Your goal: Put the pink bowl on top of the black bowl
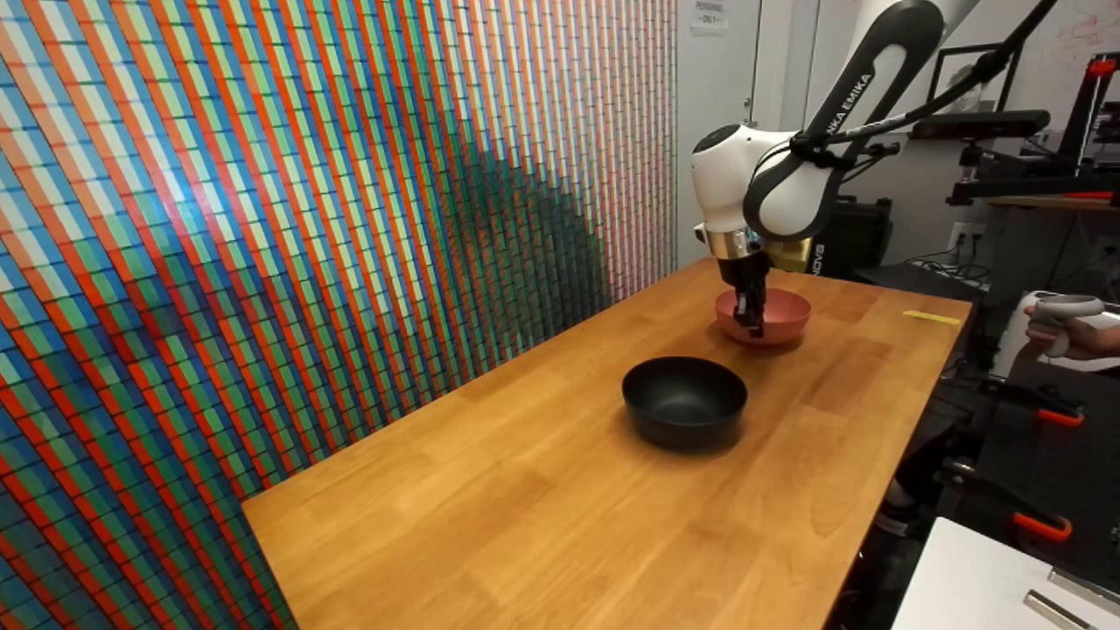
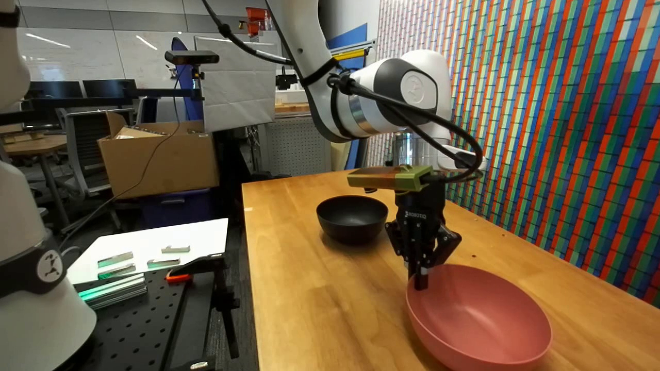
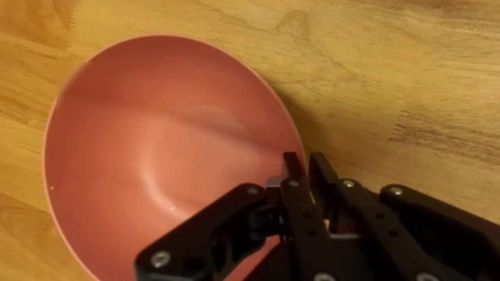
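The pink bowl [image 2: 479, 314] sits upright at the near end of the table in an exterior view. It also shows in another exterior view [image 1: 783, 315] and fills much of the wrist view [image 3: 187, 148]. My gripper [image 2: 416, 278] points down at its rim. In the wrist view the fingers [image 3: 304, 160] are close together, one inside the bowl and one outside, with the rim between them. I cannot tell whether both press on the wall. The black bowl [image 1: 685, 402] stands upright and empty on the table, apart from the pink one; it also shows in an exterior view [image 2: 352, 219].
The wooden table [image 1: 490, 507] runs beside a wall of coloured strips [image 1: 350, 219]. A yellow tape strip [image 1: 932, 317] lies near its edge. A dark side bench [image 2: 139, 319] with a white board [image 2: 149, 242] stands beside the table. A hand holds a controller [image 1: 1063, 311].
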Controlling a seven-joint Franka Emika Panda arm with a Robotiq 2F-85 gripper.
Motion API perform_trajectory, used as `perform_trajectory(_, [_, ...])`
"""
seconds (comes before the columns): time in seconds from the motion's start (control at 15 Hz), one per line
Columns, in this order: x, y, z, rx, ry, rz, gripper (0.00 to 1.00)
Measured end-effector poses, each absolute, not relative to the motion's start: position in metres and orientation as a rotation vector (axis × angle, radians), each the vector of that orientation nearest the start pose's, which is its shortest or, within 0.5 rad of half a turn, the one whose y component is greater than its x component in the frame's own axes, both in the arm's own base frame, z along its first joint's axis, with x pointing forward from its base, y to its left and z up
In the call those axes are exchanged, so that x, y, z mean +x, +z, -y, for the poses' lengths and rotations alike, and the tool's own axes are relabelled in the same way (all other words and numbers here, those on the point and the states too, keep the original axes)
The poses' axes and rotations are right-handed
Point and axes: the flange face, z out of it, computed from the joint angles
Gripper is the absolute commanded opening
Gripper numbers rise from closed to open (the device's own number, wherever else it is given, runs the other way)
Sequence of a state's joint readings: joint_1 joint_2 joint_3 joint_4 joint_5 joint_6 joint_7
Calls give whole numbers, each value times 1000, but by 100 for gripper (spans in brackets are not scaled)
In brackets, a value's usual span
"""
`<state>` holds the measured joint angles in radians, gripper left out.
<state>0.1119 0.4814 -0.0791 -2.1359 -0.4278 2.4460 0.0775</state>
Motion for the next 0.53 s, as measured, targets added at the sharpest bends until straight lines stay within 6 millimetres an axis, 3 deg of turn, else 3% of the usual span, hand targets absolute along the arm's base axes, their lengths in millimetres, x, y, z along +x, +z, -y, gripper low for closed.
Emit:
perform_trajectory(0.27, [553,167,-16,-3368,261,492,6])
perform_trajectory(0.53, [559,192,-31,-3343,181,490,5])
